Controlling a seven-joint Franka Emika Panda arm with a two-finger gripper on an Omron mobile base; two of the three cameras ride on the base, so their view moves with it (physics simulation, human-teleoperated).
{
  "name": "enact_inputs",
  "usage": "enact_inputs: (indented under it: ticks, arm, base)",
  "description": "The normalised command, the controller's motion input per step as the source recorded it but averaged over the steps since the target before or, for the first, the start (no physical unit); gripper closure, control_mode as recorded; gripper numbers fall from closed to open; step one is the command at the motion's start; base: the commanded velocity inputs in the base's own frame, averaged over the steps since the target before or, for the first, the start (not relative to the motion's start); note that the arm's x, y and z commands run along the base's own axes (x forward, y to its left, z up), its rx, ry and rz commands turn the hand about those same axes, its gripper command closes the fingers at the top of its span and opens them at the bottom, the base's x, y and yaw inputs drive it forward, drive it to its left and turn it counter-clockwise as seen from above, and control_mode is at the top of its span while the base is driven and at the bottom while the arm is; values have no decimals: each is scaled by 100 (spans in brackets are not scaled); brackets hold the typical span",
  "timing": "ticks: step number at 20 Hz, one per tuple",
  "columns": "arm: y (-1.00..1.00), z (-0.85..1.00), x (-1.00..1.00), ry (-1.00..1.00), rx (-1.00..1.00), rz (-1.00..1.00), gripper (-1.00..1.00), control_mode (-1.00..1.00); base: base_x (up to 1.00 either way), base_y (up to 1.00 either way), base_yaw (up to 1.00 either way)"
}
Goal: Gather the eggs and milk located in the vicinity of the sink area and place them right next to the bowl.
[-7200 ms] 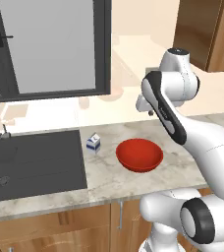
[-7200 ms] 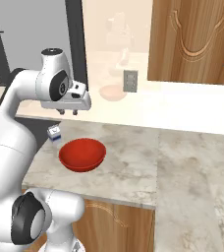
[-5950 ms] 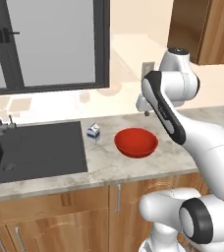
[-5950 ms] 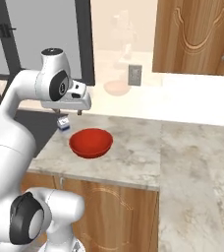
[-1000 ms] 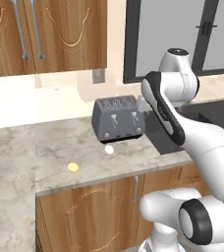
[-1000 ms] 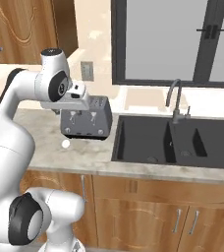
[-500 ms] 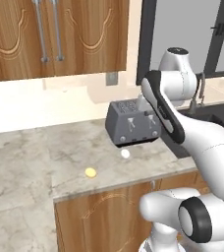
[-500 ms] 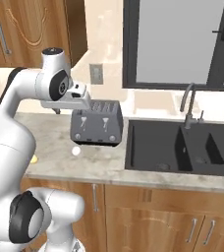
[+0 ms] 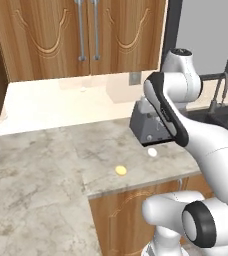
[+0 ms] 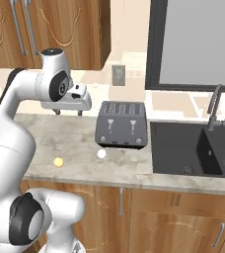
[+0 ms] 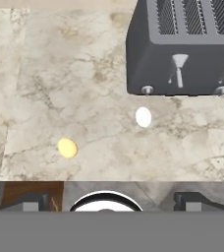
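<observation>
Two eggs lie on the marble counter in front of a dark toaster: a white egg (image 10: 101, 153) (image 9: 152, 151) (image 11: 143, 117) and, to its left, a yellowish egg (image 10: 58, 161) (image 9: 120, 170) (image 11: 67, 147). My gripper (image 10: 68, 113) hangs open and empty high above the counter, left of the toaster, over the eggs' area. In the hand view its dark fingertips (image 11: 33, 202) stand wide apart. The sink (image 10: 198, 148) with its thin faucet (image 10: 214, 106) lies right of the toaster. The milk and the bowl are out of view.
The dark grey toaster (image 10: 122, 124) (image 9: 146, 125) (image 11: 182, 47) stands just behind the white egg. Wooden wall cabinets (image 9: 81, 35) hang above the counter. The counter's front edge (image 10: 109, 180) runs just before the eggs. A dark-framed window (image 10: 198, 44) sits above the sink.
The whole scene has shifted right in both base views, so the camera has moved left along the counter. The toaster and eggs now sit nearer the arm. The gripper stays open.
</observation>
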Motion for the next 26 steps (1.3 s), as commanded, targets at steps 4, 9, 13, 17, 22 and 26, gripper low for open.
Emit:
enact_inputs:
  ticks: [4, 9, 13, 17, 22, 26]
  arm:
    - [12, 0, 1, 0, 0, 0, -100, -100]
    - [10, 0, 0, -3, 0, 0, -100, -100]
    - [18, -8, 0, -4, 0, 0, -100, -100]
    - [19, -38, 0, 6, 1, 0, -100, -100]
    - [23, -54, 8, 16, 3, 0, -100, -100]
    - [32, -44, 7, 26, 0, 0, -100, -100]
  base:
    - [6, 18, 0]
    - [0, 0, 0]
    - [0, 0, 0]
    - [0, 0, 0]
    - [0, 0, 0]
    - [0, 0, 0]
